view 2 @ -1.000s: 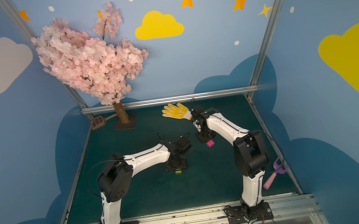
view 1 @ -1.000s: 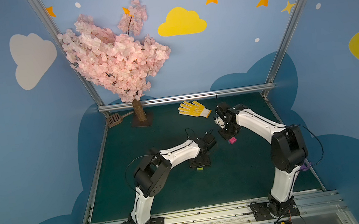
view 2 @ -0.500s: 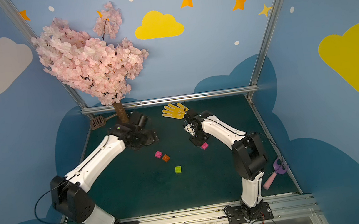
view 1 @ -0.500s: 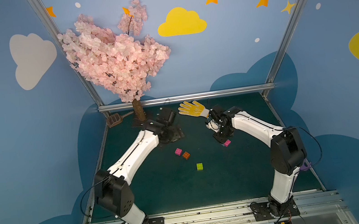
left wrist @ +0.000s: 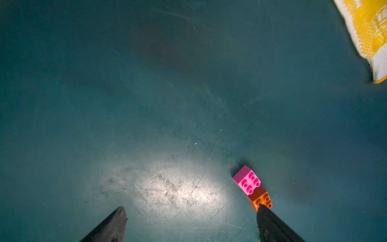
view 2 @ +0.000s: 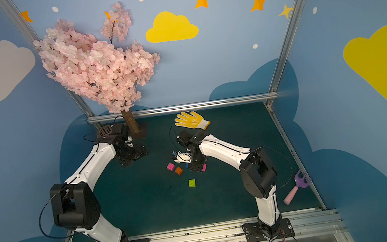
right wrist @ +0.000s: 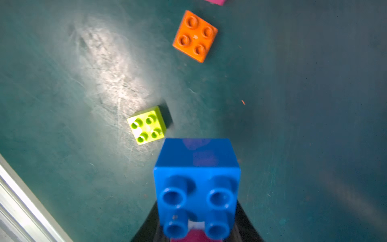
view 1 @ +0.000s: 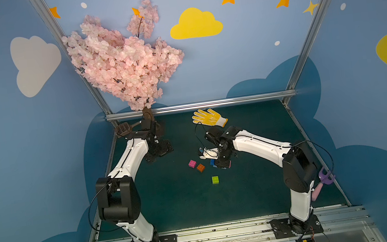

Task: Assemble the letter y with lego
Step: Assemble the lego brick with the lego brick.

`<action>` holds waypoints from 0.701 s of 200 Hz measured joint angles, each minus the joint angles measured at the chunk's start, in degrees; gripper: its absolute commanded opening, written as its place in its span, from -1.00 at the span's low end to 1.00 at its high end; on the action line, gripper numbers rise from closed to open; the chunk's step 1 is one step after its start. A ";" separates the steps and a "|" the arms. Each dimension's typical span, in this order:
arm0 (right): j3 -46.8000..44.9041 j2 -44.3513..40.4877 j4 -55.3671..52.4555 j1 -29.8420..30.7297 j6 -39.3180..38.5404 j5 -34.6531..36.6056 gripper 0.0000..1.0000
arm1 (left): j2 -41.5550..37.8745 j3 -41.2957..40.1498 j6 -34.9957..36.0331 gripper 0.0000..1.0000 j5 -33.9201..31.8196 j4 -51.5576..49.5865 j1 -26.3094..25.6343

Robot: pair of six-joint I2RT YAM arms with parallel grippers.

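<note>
Nothing legible anywhere at the moment. The yellow glove (left wrist: 364,31), lying far back on the table, carries a pale printed mark near its cuff in the left wrist view. That mark runs off the edge of the picture and is too blurred to read. The blue brick (right wrist: 196,159) is close up in the right wrist view, yet its studs are too soft to show any lettering.
</note>
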 measured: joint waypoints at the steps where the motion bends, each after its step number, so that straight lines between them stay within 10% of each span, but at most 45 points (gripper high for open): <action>1: -0.09 0.00 0.07 0.09 -0.13 0.04 -0.90 | 0.02 0.00 0.04 0.93 0.07 0.00 0.00; 140: -4.17 4.24 3.48 6.49 -4.33 3.34 -0.93 | -0.37 -0.52 2.21 0.93 3.69 0.11 1.42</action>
